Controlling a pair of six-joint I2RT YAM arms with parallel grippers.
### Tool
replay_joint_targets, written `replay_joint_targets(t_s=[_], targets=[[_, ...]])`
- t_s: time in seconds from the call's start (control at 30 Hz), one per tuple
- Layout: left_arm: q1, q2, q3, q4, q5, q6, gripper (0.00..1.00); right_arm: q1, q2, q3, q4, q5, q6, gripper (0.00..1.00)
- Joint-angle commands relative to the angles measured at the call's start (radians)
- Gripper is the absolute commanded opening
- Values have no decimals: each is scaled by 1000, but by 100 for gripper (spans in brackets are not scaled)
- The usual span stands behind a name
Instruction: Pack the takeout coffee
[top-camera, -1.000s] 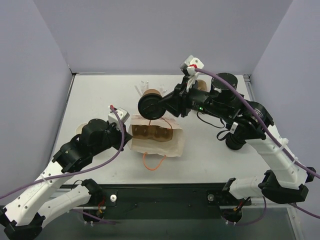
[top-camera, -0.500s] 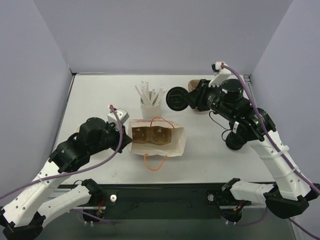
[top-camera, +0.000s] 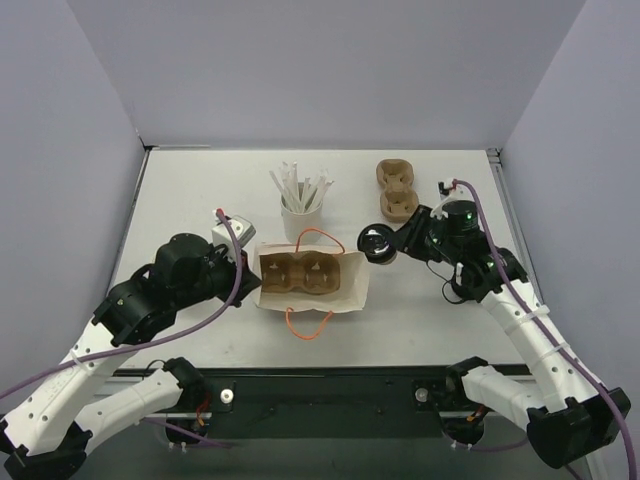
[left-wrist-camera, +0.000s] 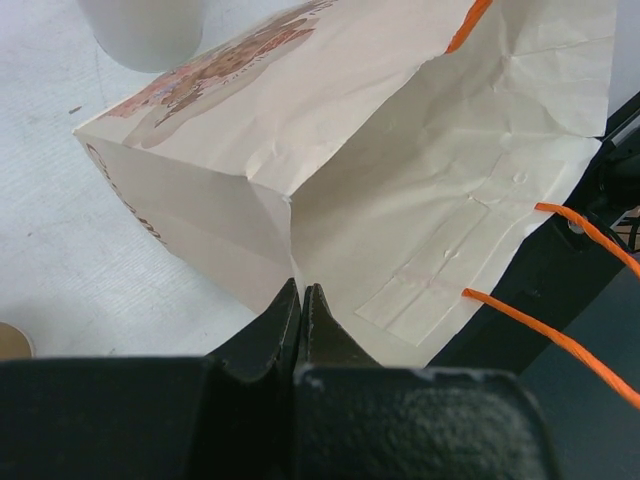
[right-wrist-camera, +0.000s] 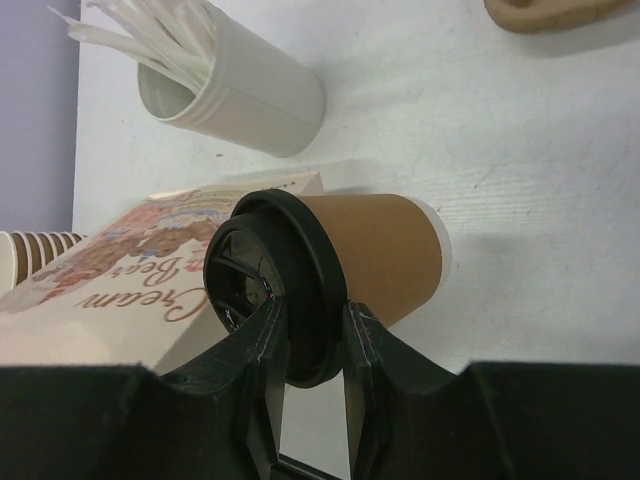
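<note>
The right gripper (right-wrist-camera: 305, 325) clamps its 2 fingers on the rim of the black lid (right-wrist-camera: 262, 275) of the takeout coffee (right-wrist-camera: 375, 258). The cup is about upright, lid up, just beside the paper bag's right edge. The left gripper (left-wrist-camera: 300, 300) has its fingers pressed together on a fold at the bag's left side. The bag lies open on the table (top-camera: 200, 190) with a pulp carrier (top-camera: 300, 270) of 2 wells inside. A second carrier (top-camera: 397, 188) sits behind the cup, and a white holder (top-camera: 300, 208) of stirrers stands behind the bag.
</note>
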Motion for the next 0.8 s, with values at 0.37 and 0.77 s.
replay_joint_targets(t_s=[0.37, 0.77], targets=[[14, 118, 139, -149, -104, -158, 0, -197, 10, -381, 399, -281, 91, 0], [37, 199, 229, -221, -81, -175, 0, -254, -1, -396, 241, -202, 16, 17]])
